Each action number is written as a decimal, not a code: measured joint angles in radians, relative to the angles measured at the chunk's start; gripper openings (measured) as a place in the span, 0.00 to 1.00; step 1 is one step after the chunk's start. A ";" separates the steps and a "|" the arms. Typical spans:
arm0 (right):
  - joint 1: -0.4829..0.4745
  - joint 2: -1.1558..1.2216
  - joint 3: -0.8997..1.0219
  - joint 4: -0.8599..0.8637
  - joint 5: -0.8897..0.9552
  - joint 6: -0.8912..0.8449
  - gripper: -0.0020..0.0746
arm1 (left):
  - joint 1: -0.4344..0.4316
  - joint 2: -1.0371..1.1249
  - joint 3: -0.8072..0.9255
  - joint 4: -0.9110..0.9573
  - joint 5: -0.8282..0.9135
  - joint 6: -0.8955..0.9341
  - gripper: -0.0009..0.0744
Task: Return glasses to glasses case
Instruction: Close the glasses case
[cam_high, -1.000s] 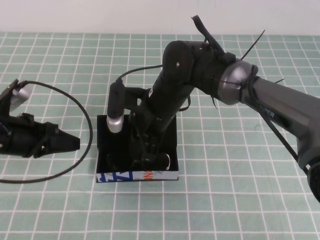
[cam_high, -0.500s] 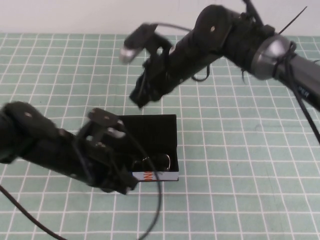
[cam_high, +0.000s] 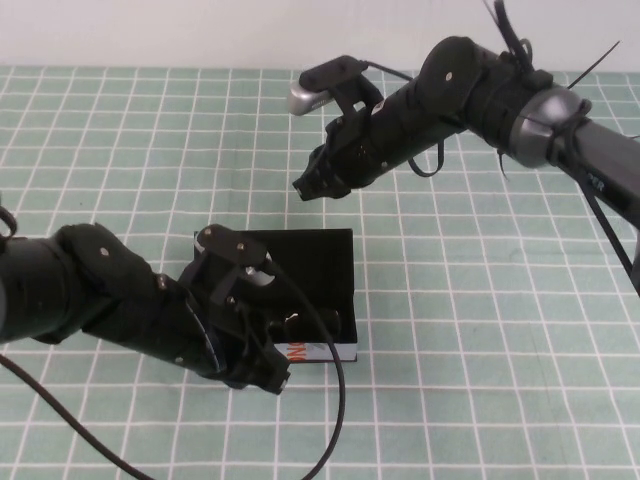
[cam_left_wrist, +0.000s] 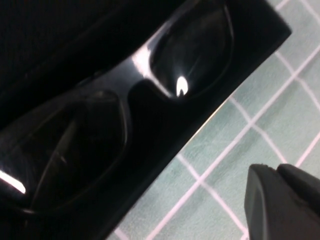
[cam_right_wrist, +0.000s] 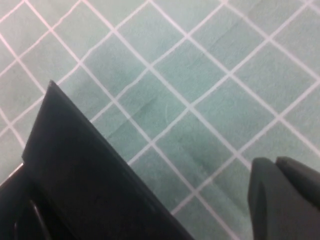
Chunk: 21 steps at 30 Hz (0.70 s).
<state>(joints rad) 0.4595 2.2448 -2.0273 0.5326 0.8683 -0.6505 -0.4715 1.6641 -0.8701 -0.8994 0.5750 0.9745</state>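
I saw glasses (cam_left_wrist: 125, 95) lying inside glasses case (cam_high: 335, 250), lid unshut. Left gripper (cam_high: 272, 378) at case front, right gripper (cam_high: 306, 188) raised beyond; both claws shut.

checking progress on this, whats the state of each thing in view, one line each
glasses: lying inside the case, lenses facing up
glasses case: open, resting flat on the table, glasses in it
left gripper: low at the case's front edge, holding nothing
right gripper: raised above the table behind the case, holding nothing
checked mat: flat under the case
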 joint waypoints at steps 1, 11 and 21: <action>0.001 0.004 0.000 0.000 0.002 0.002 0.01 | 0.000 0.005 0.002 0.000 0.000 0.000 0.01; 0.000 0.031 0.000 0.028 0.074 -0.089 0.01 | 0.000 0.046 0.008 0.000 -0.025 0.000 0.01; -0.001 0.033 0.000 0.003 0.048 -0.166 0.01 | 0.000 0.054 0.008 0.002 -0.090 0.000 0.01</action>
<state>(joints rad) 0.4586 2.2776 -2.0273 0.5352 0.9165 -0.8167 -0.4715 1.7176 -0.8619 -0.8977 0.4851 0.9745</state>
